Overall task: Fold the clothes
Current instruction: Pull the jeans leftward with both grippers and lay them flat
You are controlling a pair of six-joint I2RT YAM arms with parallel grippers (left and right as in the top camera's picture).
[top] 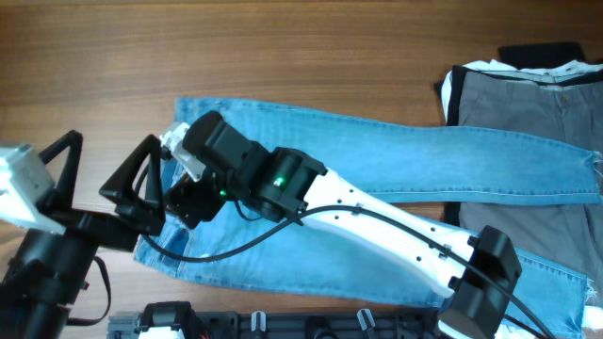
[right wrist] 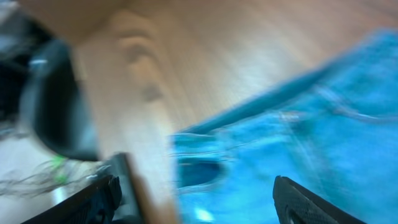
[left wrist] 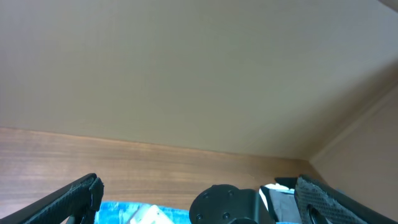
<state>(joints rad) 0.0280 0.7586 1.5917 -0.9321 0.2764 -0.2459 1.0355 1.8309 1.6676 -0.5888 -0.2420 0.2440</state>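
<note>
Two arms reach over a brown wood-grain table (top: pixel 283 47) on which a pair of light blue denim jeans (top: pixel 424 155) lies full-length. The jeans run from the left-centre of the table to its right edge. Their two legs are spread slightly apart, one higher in the overhead view and one nearer the bottom edge, and the nearer leg ends in a frayed hem (top: pixel 577 282).

The right arm, white with black joints (top: pixel 377 221), stretches from the lower right diagonally across the jeans. Its right gripper (right wrist: pixel 196 183) sits over the left end of the denim. The right wrist view is blurred, yet it shows the two dark fingers (right wrist: pixel 102 196) set wide apart with blue cloth below them and nothing clamped between them, so this gripper is released.

The left gripper (top: pixel 108 160) is at the left side of the table, just beside the left end of the jeans. Its black triangular fingers (top: pixel 66 155) are spread fully and hold nothing. In the left wrist view they frame bare wood, with a strip of blue denim and a round black part of the other arm low between them.

At the far right, a grey folded garment (top: pixel 537 104) lies partly under the upper leg of the jeans.
</note>
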